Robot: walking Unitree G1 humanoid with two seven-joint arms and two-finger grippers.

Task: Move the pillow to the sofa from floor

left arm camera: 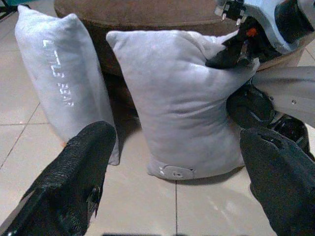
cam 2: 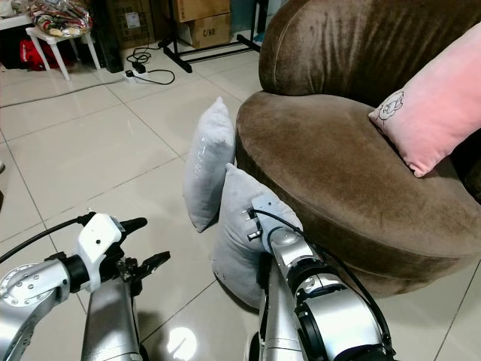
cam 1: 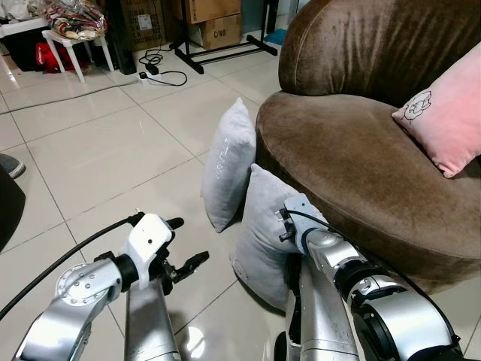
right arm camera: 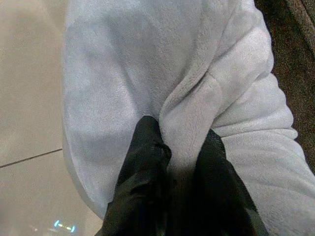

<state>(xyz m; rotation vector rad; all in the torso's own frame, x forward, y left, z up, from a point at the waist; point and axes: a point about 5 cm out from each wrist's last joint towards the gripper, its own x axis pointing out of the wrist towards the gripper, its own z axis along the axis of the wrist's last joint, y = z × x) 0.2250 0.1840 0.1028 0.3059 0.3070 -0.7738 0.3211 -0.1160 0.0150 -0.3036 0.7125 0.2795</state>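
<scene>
Right tool [right arm camera: 179,147]: its two black fingers are pinched on a fold of grey plush on the nearer pillow, on the side of the pillow towards the sofa, a ridge of fabric bunched between them.
Left tool [cam 1: 184,244]: fingers spread wide apart and holding nothing, hovering above the floor tiles just to the left of the nearer pillow, pointing towards it.
Nearer grey pillow [cam 1: 259,241]: stands on edge on the floor, leaning against the front of the sofa base; in the left wrist view a small sewn label shows at its bottom edge.
Second grey pillow [cam 1: 228,165]: also upright on the floor, just behind and to the left of the first, propped against the sofa's rounded edge; pale lettering runs down its face.
Floor [cam 1: 105,150]: glossy pale tiles.
Sofa [cam 1: 361,158]: round brown plush seat with a high curved back, to the right of both grey pillows.
Pink pillow [cam 1: 447,113]: lies on the sofa seat at its right side, with a small drawing near one corner.
Far background: a white stool [cam 1: 75,45] with a bundle on it, cardboard boxes [cam 1: 214,22], and a black cable [cam 1: 161,71] on the tiles.
</scene>
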